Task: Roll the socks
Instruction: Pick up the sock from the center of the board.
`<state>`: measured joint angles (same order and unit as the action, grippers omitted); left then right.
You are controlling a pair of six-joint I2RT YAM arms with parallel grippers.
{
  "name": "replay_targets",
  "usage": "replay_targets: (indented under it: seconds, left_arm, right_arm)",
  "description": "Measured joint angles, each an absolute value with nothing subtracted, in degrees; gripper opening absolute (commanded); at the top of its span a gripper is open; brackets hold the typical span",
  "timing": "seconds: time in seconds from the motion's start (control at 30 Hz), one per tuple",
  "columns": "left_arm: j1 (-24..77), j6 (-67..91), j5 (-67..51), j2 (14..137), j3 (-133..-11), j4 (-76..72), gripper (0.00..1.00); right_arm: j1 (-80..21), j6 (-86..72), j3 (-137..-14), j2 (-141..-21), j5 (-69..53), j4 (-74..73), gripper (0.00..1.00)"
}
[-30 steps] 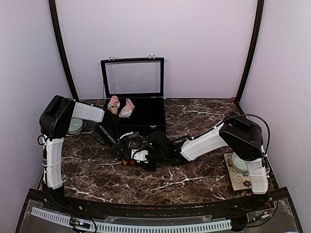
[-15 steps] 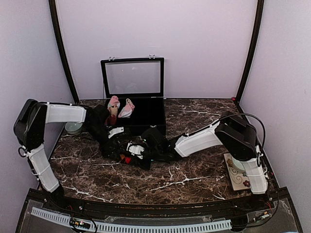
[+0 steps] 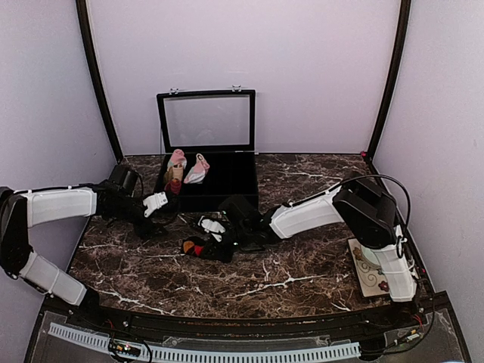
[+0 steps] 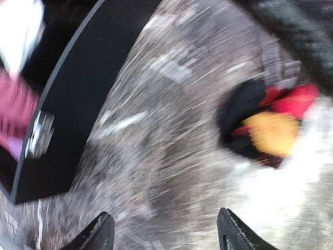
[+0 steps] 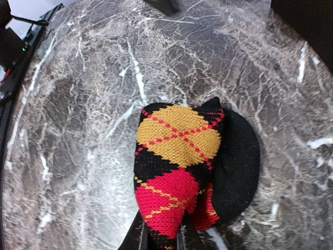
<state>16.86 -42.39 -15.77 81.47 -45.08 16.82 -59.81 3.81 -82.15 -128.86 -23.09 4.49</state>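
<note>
The black argyle sock (image 5: 179, 166) lies folded on the table (image 5: 73, 135), near the open black case (image 3: 231, 180). The right fingers (image 5: 138, 240) are pinched narrow on its red end, while the left fingers (image 4: 99, 234) hang wide and empty off to the side. With only one end held, the fold could likely spring open or drag flat across the table if pulled.

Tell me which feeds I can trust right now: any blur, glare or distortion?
Left wrist: heavy motion blur, the black argyle sock with red and yellow diamonds is just a colour smear. Right wrist: sharp, knit pattern crisp, but the wide lens bends the dark marble table. Top external: sharp, evenly lit, no strong glare; the sock is largely visible at the right gripper's tip.
</note>
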Motion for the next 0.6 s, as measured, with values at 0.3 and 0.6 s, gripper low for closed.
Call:
replay_targets:
  seconds: [0.3,0.6]
  left_arm:
    - [29.1,-53.8,-25.5,74.1,-38.7,20.6,0.67]
    - [35.4,-56.6,-19.6,81.2,-40.1,17.0,0.72]
  right_arm:
    - [-56.2,-11.4,-84.1,-131.8,-37.8,4.2,0.0]
    - [-54.7,-22.7,-83.7,-133.6,-47.9,5.7,0.0]
